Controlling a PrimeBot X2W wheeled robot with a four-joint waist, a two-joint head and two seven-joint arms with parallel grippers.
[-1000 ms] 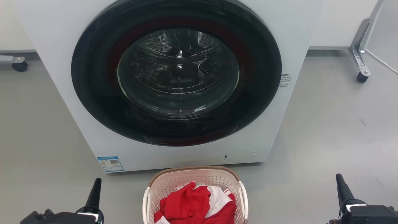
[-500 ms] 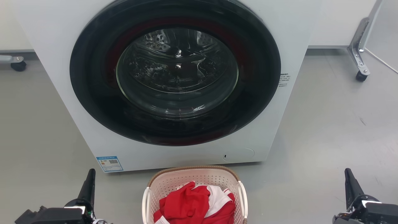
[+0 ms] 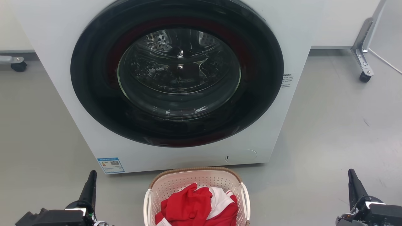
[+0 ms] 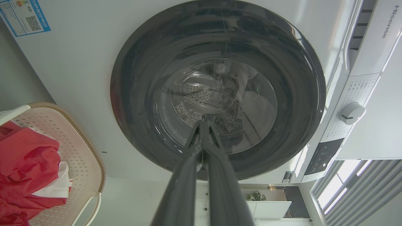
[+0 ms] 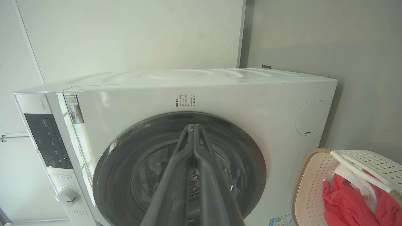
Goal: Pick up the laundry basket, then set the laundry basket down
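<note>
The laundry basket (image 3: pixel 176 185) sits on the floor (image 3: pixel 329 141), just in front of the big washing machine (image 3: pixel 298 31), with red clothes (image 3: pixel 191 207) in it. The left gripper (image 3: pixel 91 177) is off to its left and the right gripper (image 3: pixel 352 179) off to its right. Both have their fingers pinched together and hold nothing.

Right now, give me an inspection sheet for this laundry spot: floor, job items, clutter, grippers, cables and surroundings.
Surface: grey floor, smooth, a few faint marks.
Job's things: laundry basket on the floor just in front of the washing machine, holding red and white clothes.
Clutter: nothing seen.
Grippers: left gripper and right gripper both shut, one on each side of the basket, apart from it.
Cables: thin white cable on the floor, far right.
Surroundings: machine door closed; wheeled metal frame at right, castor at left.
</note>
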